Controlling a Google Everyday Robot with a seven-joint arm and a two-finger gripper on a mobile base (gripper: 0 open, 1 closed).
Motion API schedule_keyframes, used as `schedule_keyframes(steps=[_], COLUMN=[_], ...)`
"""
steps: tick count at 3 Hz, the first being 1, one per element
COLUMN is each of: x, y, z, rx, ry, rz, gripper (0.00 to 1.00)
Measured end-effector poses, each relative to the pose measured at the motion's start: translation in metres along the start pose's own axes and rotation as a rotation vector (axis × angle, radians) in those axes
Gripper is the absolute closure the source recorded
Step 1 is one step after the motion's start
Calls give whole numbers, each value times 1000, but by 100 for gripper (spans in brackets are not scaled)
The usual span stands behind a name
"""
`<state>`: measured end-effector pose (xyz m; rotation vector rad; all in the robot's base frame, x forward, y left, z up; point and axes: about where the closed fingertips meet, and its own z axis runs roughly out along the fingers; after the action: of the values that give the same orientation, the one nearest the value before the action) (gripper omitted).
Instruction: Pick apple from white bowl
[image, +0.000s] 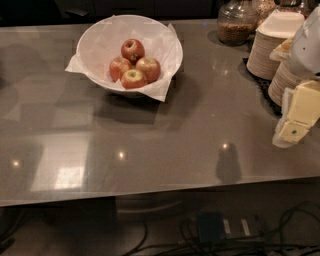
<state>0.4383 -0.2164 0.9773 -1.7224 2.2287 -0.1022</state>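
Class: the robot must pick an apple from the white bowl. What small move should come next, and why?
Probably carry the gripper across the counter toward the white bowl. It hangs at the view's right edge beside the plate stacks, well away from the bowl, where four apples lie on the paper lining.

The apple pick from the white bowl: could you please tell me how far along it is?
Nothing looks done yet: four apples lie in the white bowl, none lifted. In hand: the gripper hangs at the right edge of the camera view, beside the plate stacks, well away from the bowl. Left: reach over, grasp an apple, lift it out.
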Motion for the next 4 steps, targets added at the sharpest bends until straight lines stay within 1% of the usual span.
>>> schedule_keyframes(steps=[1, 2, 3, 4], x=[-3, -11, -43, -77], y=[-2, -10, -39, -72], z=[0, 0, 2, 6], rx=[14, 35, 95, 141], ry=[4, -7, -65, -145], rz=[-7, -25, -88, -137], gripper=[0, 0, 0, 0])
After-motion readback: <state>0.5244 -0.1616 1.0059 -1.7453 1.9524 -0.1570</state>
